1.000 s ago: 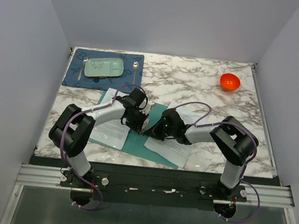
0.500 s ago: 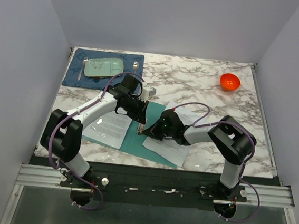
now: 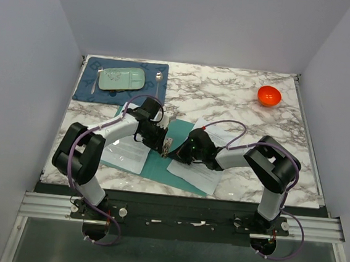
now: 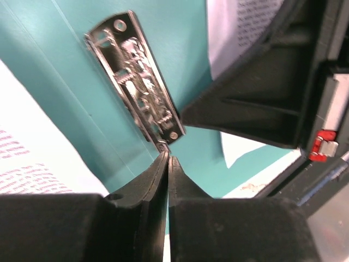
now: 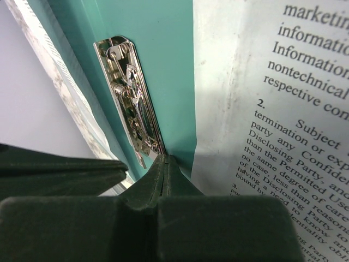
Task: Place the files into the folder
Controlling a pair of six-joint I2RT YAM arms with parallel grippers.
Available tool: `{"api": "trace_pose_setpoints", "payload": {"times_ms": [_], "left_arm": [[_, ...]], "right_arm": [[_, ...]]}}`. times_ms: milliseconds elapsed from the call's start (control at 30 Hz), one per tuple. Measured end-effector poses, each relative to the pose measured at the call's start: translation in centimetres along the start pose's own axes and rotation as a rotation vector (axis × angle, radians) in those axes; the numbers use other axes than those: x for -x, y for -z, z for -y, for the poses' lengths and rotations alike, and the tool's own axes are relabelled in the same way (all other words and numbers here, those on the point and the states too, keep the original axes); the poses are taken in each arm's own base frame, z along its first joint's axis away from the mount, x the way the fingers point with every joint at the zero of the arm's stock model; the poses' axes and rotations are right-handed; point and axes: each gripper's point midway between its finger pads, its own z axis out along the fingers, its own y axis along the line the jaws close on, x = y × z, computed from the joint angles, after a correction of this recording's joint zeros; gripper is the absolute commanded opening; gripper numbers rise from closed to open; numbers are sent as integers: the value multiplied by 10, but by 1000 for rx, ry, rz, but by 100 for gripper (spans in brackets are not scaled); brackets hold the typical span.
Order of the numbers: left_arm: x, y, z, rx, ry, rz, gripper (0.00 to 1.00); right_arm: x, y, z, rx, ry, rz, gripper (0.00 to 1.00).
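The teal folder [image 3: 158, 165] lies open on the marble table, its metal clip [image 4: 136, 82] on the spine. A printed sheet [image 3: 205, 171] lies on its right half, and another white sheet [image 3: 126, 154] on its left half. My left gripper [image 3: 165, 147] is shut, its tips [image 4: 168, 159] just below the clip's lower end with nothing seen between them. My right gripper [image 3: 174, 154] is shut too, its tips [image 5: 166, 159] at the end of the clip [image 5: 131, 98], beside the edge of the printed sheet [image 5: 272, 109]. The two grippers nearly touch.
A dark blue placemat [image 3: 91, 91] at the back left holds a mint tray [image 3: 122, 79] and a spoon [image 3: 158, 78]. A red bowl [image 3: 269, 95] stands at the back right. The right gripper's body [image 4: 262, 93] fills the right of the left wrist view.
The left arm stretched out and back half a second ago and has now pulled back in, its gripper at the clip. The right arm has stayed in place.
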Motion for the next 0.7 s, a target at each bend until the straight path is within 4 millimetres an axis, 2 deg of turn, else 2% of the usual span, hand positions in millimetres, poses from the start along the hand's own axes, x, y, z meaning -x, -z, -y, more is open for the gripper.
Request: {"api": "trace_pose_setpoints", "payload": {"times_ms": [367,700], "left_arm": [[3,-9,-14,53,-2,4,20],[1,-12,-12,50,-9,0,20]], "right_arm": [[0,0,0,0,1,1,0],[0,0,0,0,1,0,0]]}}
